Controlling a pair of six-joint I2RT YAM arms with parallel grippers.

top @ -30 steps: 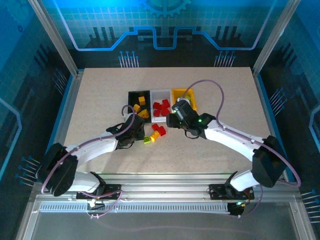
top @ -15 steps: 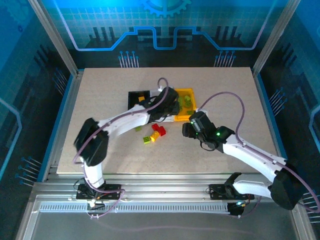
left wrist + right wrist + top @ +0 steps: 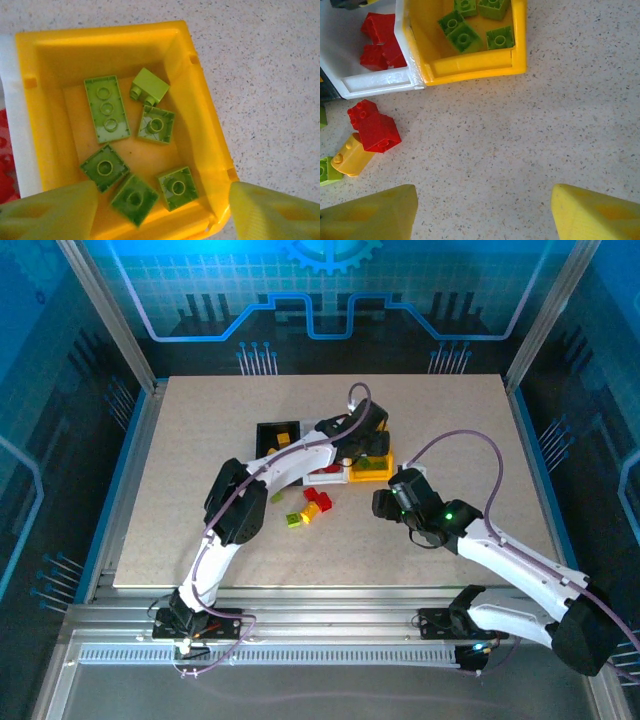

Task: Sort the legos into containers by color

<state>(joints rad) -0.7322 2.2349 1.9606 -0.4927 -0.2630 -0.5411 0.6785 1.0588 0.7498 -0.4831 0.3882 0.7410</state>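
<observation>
L gripper (image 3: 160, 220) open, empty over yellow bin (image 3: 210, 135) mid-frame: lift straight, clear walls. R gripper (image 3: 482, 215) open; red lego (image 3: 377, 132) at frame left next.

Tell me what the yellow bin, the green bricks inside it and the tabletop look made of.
Yellow bin: likely moulded plastic, semi-gloss; smooth walls with soft sheen. Green bricks: hard plastic; crisp edges, moulded round tubes underneath. Tabletop: matte, speckled, perhaps laminate or stone composite; cannot tell which.
</observation>
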